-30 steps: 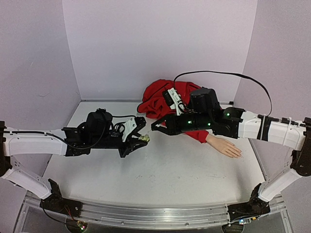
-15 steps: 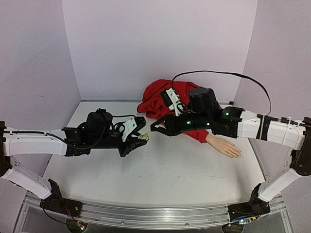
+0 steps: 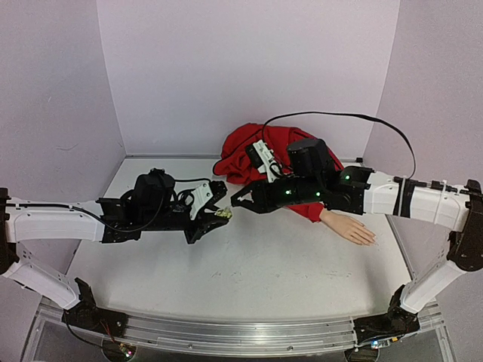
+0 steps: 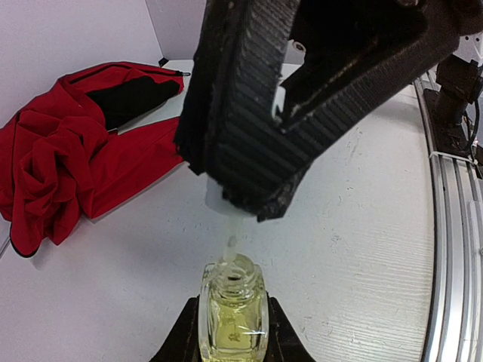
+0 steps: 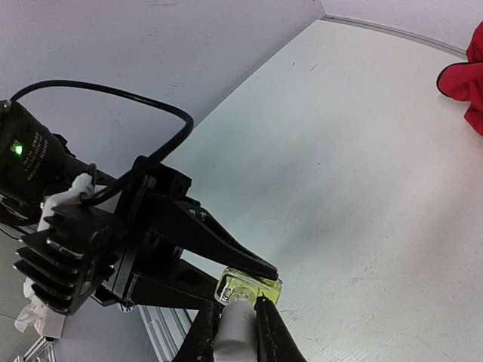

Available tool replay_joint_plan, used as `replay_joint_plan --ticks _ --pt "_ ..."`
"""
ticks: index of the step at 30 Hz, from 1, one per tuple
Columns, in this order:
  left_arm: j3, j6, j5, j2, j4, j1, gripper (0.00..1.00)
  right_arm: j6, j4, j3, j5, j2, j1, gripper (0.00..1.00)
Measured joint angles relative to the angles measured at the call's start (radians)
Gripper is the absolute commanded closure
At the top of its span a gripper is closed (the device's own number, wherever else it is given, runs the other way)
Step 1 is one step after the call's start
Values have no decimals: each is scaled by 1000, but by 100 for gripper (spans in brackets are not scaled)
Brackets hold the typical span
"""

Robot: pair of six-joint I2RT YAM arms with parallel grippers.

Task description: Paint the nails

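The left tool (image 3: 219,214) is clamped on a small yellowish bottle (image 4: 233,320). The right tool (image 3: 235,202) pinches the white cap (image 5: 235,328), with the brush stem inside the bottle neck. The nails (image 3: 370,240) tip a mannequin hand (image 3: 349,228) that lies on the counter (image 3: 249,271), well right of both tools, below a red sleeve (image 3: 306,209).

The bottle (image 4: 232,320) sits in the left gripper (image 3: 216,215), its neck meeting the cap (image 5: 235,326) in the right gripper (image 3: 237,202). The jacket (image 3: 249,154) lies on the tabletop (image 3: 264,271) behind the right gripper.

Red jacket (image 3: 256,154), yellowish clr bottle (image 4: 233,320), white cap (image 5: 235,332), pale mannequin hand (image 3: 355,228), blk ribbed jaws, white table (image 3: 264,271)
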Motion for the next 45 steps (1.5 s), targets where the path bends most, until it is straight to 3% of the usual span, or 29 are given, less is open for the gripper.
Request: replay_joint_plan --ticks 28,40,45 --pt "0 2 0 2 0 -2 100 -27 -42 57 -6 84 18 100" --pt "1 28 -58 2 -59 5 100 -9 -115 152 3 175 24 95" --pt "3 22 -71 10 -88 5 100 31 -124 164 14 199 29 84"
